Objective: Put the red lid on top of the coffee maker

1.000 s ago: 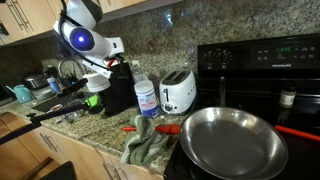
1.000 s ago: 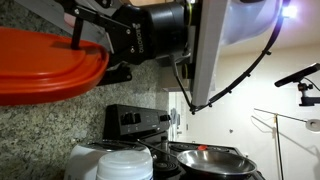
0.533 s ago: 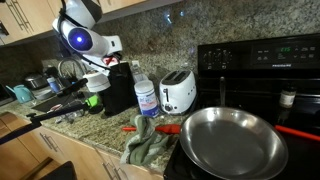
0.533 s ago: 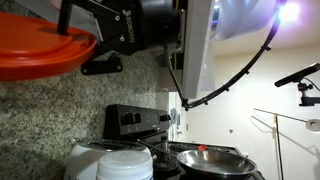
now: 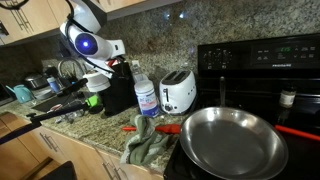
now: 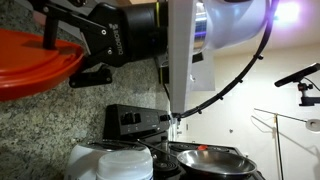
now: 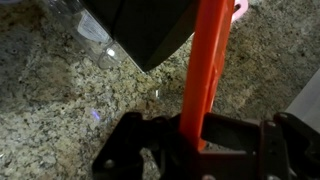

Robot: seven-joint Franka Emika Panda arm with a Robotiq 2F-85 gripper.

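One small, round, flat red-orange plastic lid point(image 7: 205, 70) is pinched between the black jaws, which are closed on it. The wrist view shows it edge-on, and in an exterior view point(image 6: 30, 60) it is a smooth disc held roughly level in the air. Near it stands the tall, boxy black coffee maker point(image 5: 119, 90). A glossy white arm point(image 5: 85, 40) with a blue light bends down toward that appliance. Speckled granite surface point(image 7: 60, 90) lies below, carrying a white blue-labelled jar point(image 5: 146, 97) and a rounded white toaster point(image 5: 178, 92).
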